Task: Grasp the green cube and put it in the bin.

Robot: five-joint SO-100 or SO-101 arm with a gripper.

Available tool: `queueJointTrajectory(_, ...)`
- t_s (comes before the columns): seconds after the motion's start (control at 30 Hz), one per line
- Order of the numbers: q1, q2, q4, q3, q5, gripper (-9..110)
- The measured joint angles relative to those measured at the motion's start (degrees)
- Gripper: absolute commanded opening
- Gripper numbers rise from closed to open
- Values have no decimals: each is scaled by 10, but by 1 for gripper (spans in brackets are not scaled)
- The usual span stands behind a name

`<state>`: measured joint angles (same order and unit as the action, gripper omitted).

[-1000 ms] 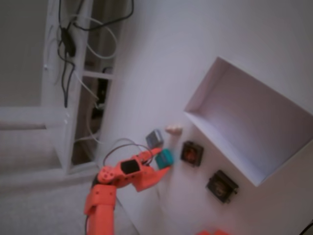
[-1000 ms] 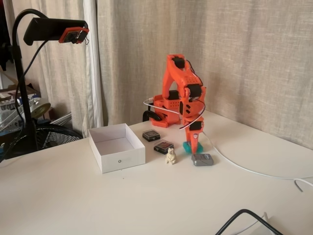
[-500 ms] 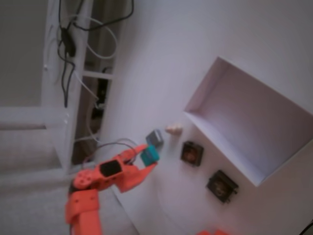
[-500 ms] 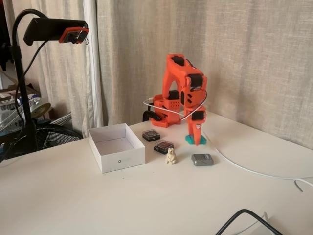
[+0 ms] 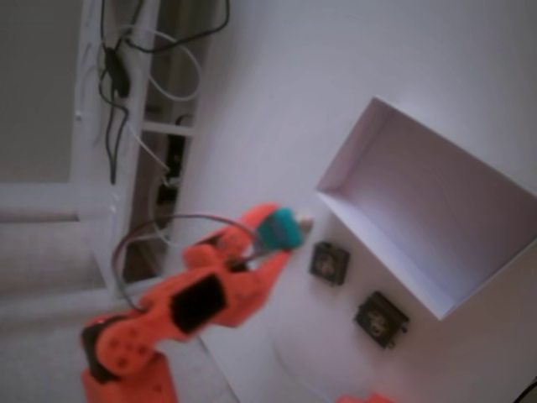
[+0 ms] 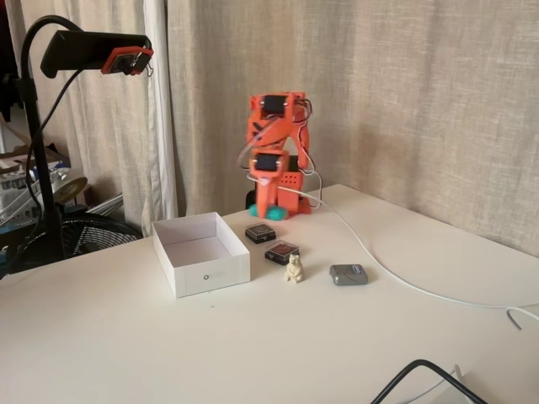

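Lifted clear of the white worktop [image 6: 253, 337], the small teal-green rounded cube [image 5: 278, 227] had swung toward the large white shallow bin [image 6: 200, 253].
Orange pincer [image 6: 266, 210] clamped it, hanging above the two dark square blocks [image 6: 261, 233], short of the bin.

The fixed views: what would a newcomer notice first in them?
The orange arm stands out most, with its gripper shut on the green cube and lifted clear of the table. Next comes the bin, a white open box left of the arm in the front fixed view, with nothing inside.
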<state>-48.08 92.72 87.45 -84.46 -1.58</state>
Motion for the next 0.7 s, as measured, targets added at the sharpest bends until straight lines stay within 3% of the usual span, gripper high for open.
queueJointTrajectory(0.47, -201, -48, -63, 69, 5, -8)
queueJointTrajectory(0.7, -235, -89, -94, 69, 5, -8)
